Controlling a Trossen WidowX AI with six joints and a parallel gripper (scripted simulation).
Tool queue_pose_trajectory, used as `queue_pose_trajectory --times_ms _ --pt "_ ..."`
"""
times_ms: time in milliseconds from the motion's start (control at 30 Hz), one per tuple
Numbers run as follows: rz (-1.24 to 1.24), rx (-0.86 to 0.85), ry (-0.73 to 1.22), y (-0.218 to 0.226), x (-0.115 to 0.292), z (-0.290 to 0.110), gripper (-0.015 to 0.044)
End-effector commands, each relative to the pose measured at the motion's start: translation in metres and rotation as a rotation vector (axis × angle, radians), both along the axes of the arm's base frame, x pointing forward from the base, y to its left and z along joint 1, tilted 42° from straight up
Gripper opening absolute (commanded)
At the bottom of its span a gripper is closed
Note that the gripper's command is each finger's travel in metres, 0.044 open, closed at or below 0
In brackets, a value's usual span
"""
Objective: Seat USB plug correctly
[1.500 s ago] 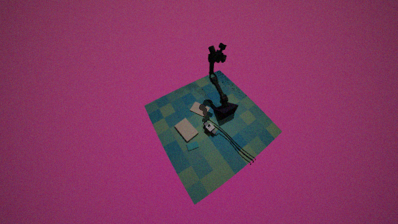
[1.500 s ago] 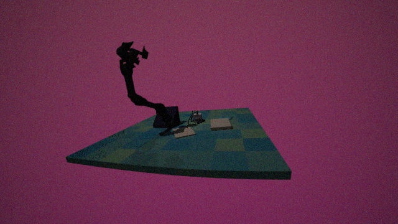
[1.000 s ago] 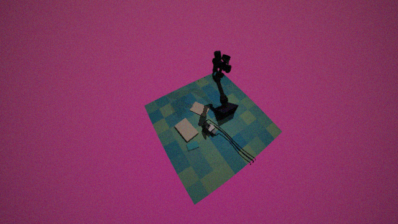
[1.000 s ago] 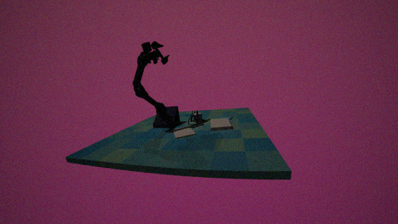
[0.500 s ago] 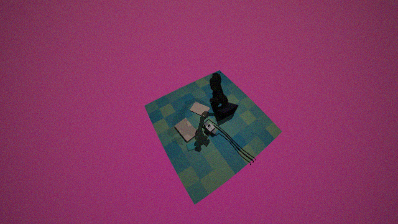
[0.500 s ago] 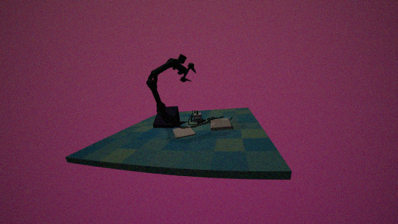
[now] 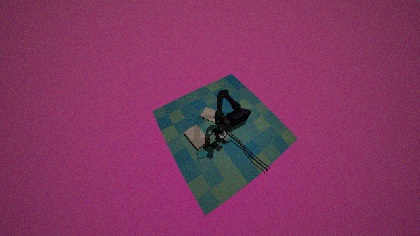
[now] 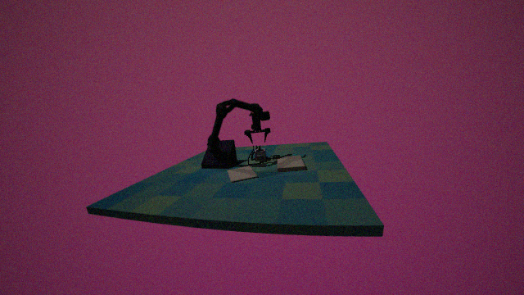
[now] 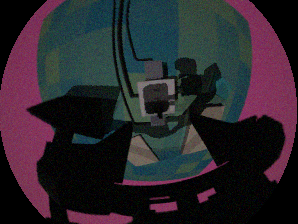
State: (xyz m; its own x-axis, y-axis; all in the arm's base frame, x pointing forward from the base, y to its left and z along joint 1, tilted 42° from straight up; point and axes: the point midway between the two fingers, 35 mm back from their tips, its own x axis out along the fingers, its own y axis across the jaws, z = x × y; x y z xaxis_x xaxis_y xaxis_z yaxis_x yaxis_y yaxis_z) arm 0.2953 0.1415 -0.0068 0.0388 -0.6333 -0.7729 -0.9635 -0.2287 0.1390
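Fingers (image 8: 266, 135) spread wide, empty; gripper (image 8: 257, 138) hovering above power cube (image 8: 259, 155). Plug (image 9: 157, 98) not yet grasped: pulling, turning, reseating, retreat all outstanding.
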Motion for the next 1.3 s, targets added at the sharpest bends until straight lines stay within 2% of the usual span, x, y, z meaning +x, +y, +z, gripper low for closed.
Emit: queue_pose_trajectory --times_ms 0,1233,1267 --pt "-0.013 -0.022 -0.014 -0.003 0.000 0.001 0.0440" --pt "-0.013 -0.023 -0.015 -0.024 0.002 -0.021 0.0440" --pt "-0.019 -0.018 -0.020 -0.023 0.003 -0.019 0.0414"
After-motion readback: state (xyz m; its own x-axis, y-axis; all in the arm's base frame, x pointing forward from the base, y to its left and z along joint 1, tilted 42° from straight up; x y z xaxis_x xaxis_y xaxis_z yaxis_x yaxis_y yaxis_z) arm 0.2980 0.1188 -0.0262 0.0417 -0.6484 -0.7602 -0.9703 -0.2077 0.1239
